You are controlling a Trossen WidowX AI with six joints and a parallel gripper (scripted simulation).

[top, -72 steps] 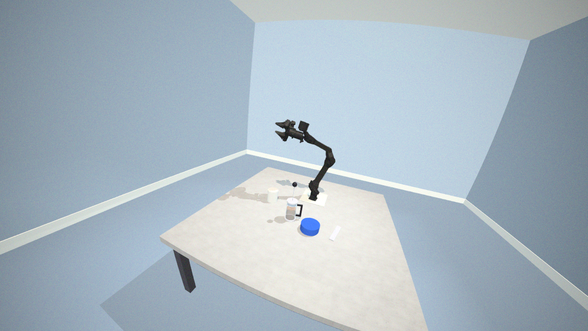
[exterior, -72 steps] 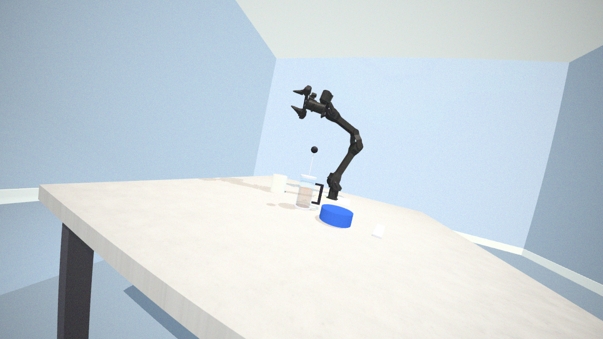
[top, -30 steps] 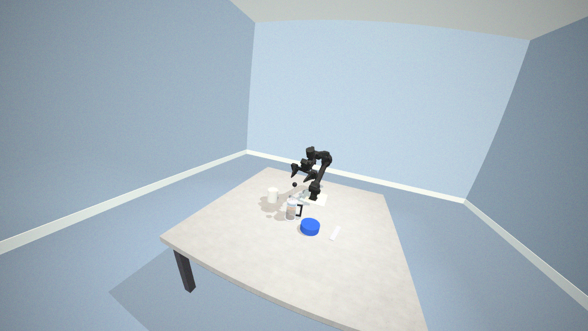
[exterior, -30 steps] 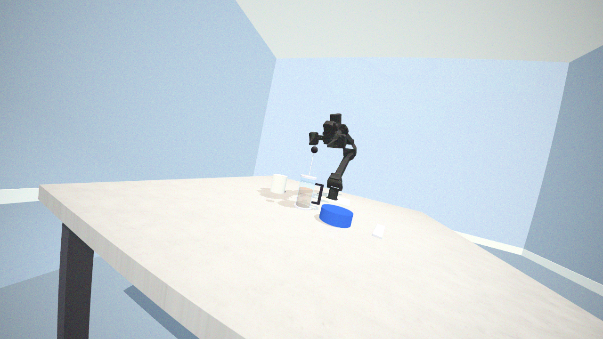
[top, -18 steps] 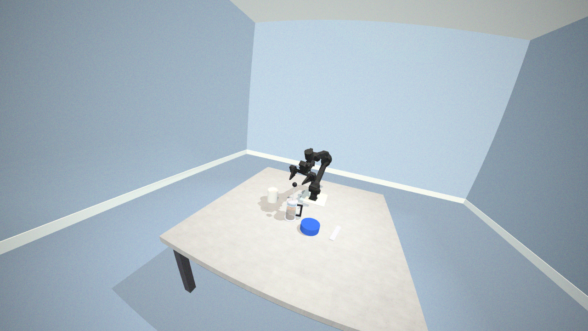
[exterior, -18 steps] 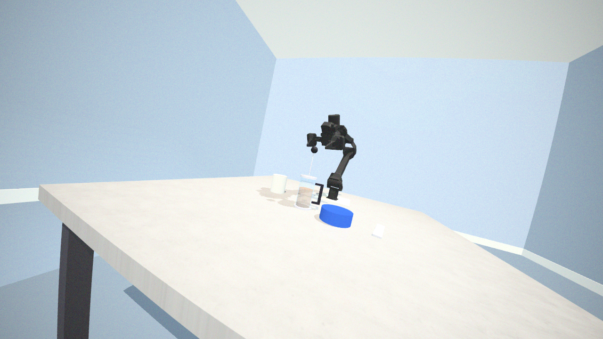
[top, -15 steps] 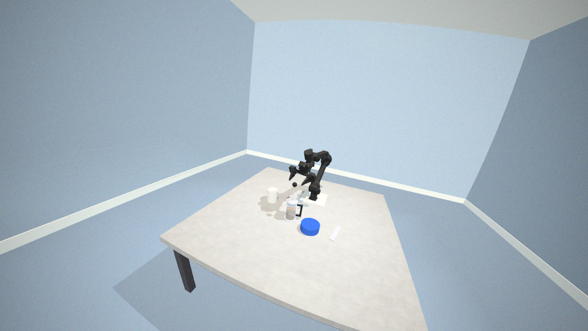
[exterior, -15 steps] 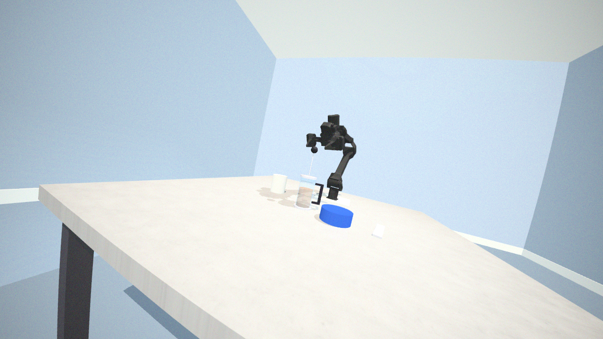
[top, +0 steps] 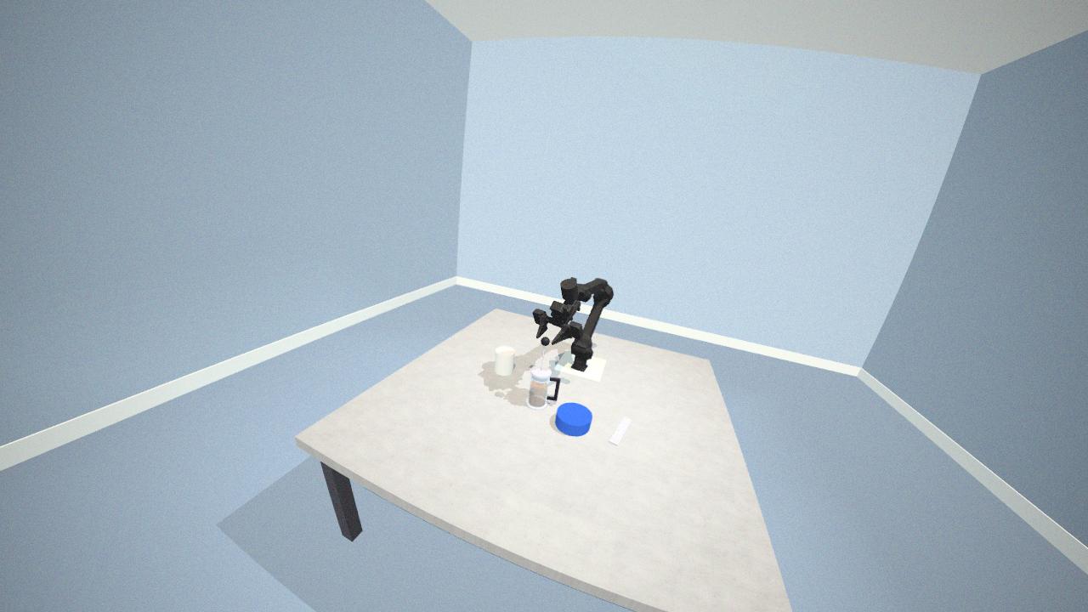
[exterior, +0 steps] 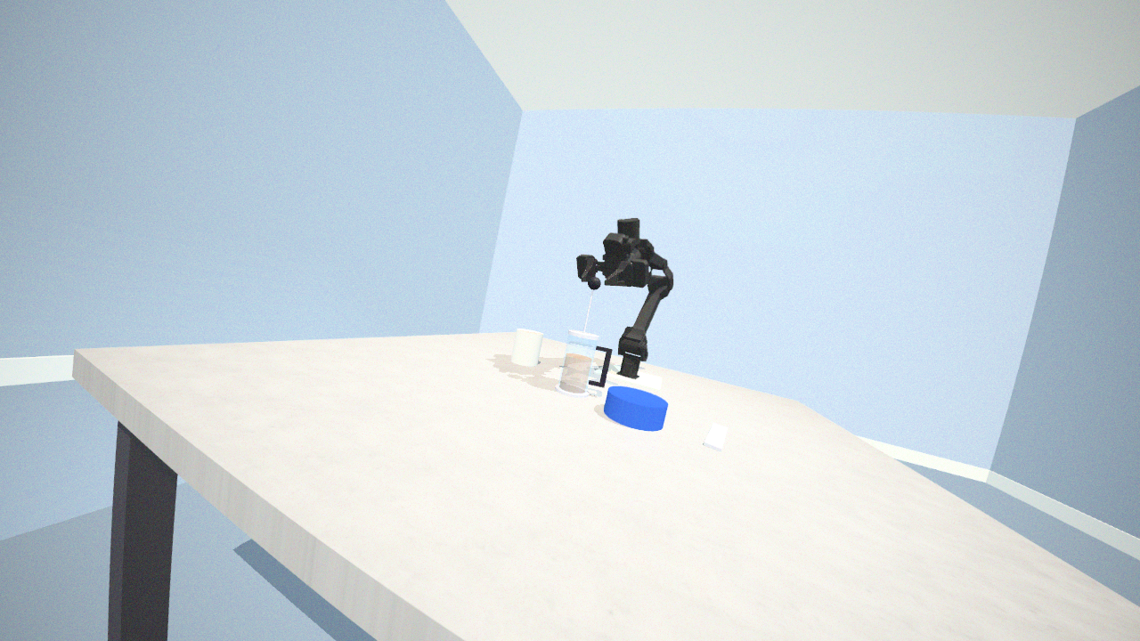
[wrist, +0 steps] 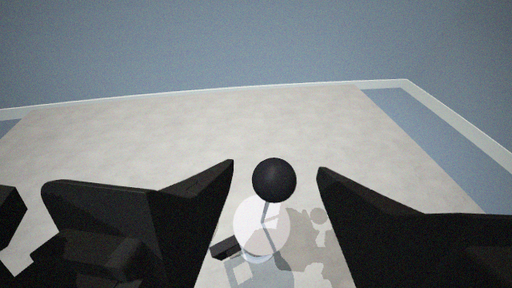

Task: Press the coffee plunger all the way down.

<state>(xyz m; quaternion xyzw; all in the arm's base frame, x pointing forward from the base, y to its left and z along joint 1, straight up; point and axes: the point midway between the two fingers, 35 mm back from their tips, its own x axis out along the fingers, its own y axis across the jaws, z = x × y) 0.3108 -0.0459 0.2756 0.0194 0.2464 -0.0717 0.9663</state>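
A pale table fills the middle of a blue-walled room, and near its far edge a single black arm rises from a white base plate and bends forward over a glass coffee press. The press stands upright on the table just in front of the arm's base, its black handle turned toward the arm, a layer of brown coffee low in the glass. From its lid a thin rod runs straight up to a black ball knob; this vertical rod is the long axis the push must follow. The gripper sits at the height of the knob, one dark finger to each side of it, the knob centred in the gap. The fingers are part-way closed, with daylight visible on both sides of the ball, so they grip nothing yet. The plunger looks fully raised, so the pressing seems not begun. I judge the next move needs a grip on the knob and then a straight downward travel; any sideways drift could tilt the press. Around it stand a white cup close by on one side, a low blue disc near the front, and a small white strip further off; none blocks the descent.
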